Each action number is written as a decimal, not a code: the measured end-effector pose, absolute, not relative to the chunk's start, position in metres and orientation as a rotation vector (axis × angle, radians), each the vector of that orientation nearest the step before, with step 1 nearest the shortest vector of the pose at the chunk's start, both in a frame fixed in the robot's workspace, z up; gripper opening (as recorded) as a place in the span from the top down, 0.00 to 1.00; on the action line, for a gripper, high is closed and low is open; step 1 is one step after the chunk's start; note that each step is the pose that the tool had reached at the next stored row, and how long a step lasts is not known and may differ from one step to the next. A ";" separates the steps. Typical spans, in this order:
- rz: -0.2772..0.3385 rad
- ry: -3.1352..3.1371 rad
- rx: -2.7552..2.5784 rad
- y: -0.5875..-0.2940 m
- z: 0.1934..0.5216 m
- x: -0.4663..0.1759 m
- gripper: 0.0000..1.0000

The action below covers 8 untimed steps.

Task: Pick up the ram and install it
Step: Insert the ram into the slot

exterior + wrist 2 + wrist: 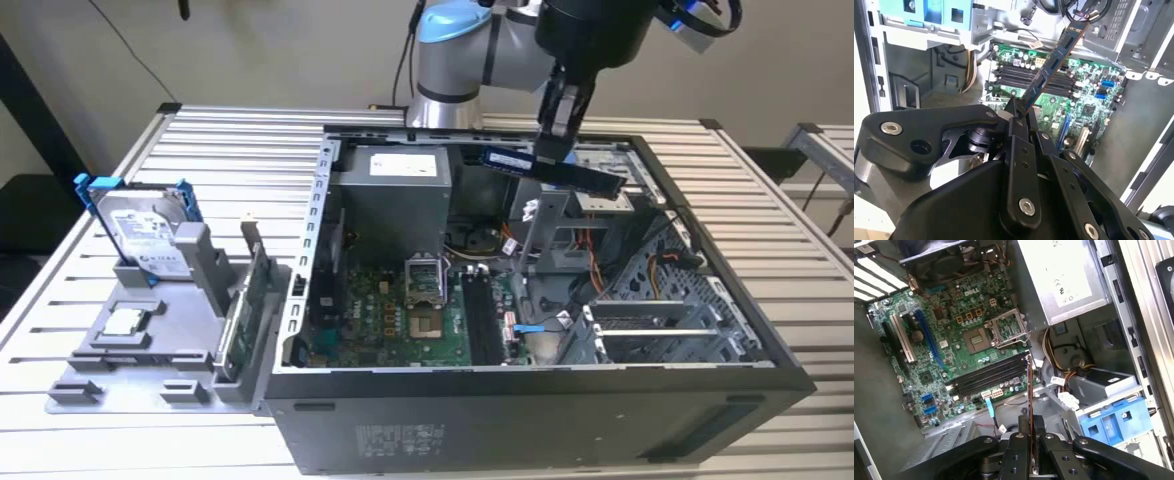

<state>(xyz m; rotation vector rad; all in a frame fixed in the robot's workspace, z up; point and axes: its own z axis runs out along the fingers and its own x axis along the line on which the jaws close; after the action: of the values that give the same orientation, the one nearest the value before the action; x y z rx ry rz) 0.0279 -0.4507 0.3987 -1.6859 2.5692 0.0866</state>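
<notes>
One ram (554, 170), clamped in tool (558, 138), held in air over open case (320, 200), apart from walls. Ram: dark blue narrow stick, row of black chips, slightly tilted. One motherboard (954, 335) well below, with dark slots (989, 374). One hard drive (140, 235) and one green card (238, 325) upright in stand on tabletop (240, 140), just beside case.

The computer case (534, 400) is open on top, leaving a clear way down to the motherboard (387, 320). The memory slots (481, 315) lie in a narrow lane, with the CPU socket (424, 285) on the exterior view's left and the drive cage (594, 205) and loose cables (627, 265) just beside on its right. The power supply (394, 190) blocks the case's far corner. The ram (594, 180), clamped in the gripper (551, 155), hangs in open air above the cage.
</notes>
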 end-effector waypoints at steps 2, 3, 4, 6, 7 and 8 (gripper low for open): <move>0.085 2.590 -1.652 -0.451 0.399 0.028 0.85; 0.084 2.601 -1.634 -0.451 0.398 0.028 0.85; 0.084 2.611 -1.617 -0.451 0.398 0.028 0.85; 0.082 2.633 -1.581 -0.451 0.398 0.028 0.85; 0.081 2.643 -1.563 -0.451 0.398 0.028 0.85; 0.081 2.653 -1.546 -0.451 0.398 0.028 0.85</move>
<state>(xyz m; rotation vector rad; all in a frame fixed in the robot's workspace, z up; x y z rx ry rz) 0.0279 -0.4507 0.3980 -1.5461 2.6527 0.0807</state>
